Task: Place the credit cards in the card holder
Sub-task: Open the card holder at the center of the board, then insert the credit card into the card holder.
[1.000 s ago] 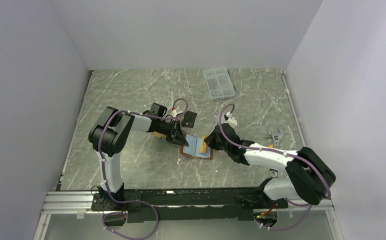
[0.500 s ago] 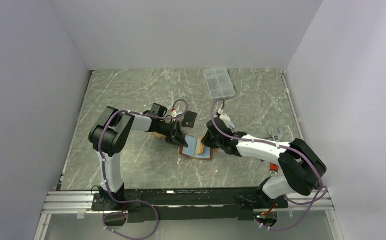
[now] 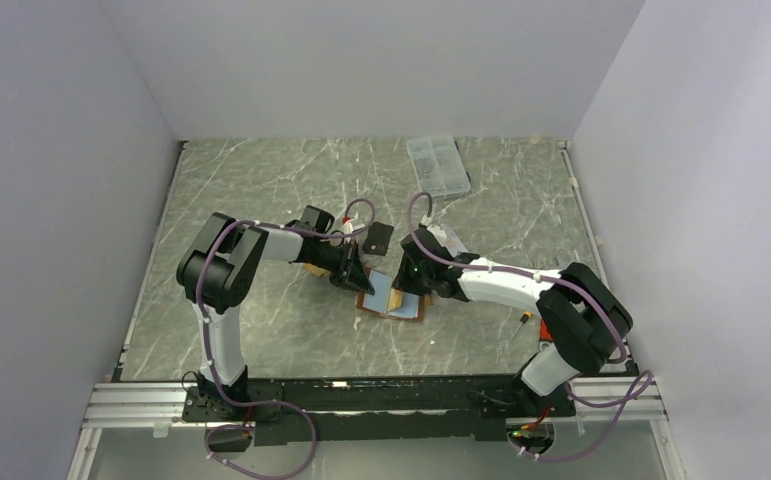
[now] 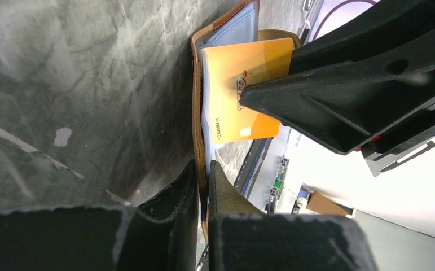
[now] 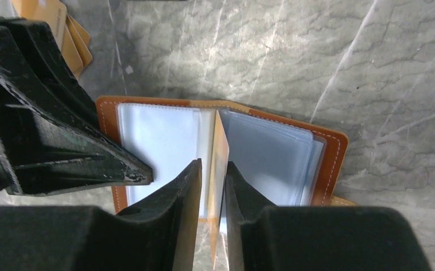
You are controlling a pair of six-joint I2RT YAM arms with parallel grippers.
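The brown card holder (image 3: 381,302) lies open on the table, pale blue pockets up (image 5: 158,135). My left gripper (image 3: 354,278) is shut on its left leather edge (image 4: 199,130) and pins it. My right gripper (image 3: 407,288) is opening around an orange-tan card (image 5: 219,141), edge-on over the holder's middle fold, its lower edge at the pockets. The left wrist view shows that card's face (image 4: 243,62) against the open holder (image 4: 232,25). A black card (image 3: 379,237) lies just behind the holder. More orange-tan cards (image 5: 71,34) lie under the left arm. No silver-grey card shows.
A clear plastic compartment box (image 3: 438,165) stands at the back, right of centre. A small orange-tipped tool (image 3: 526,318) lies by the right arm's elbow. Walls close in the table on three sides.
My right arm has moved the orange-tan card a little left over the holder's middle. The left gripper has stayed on the holder's edge.
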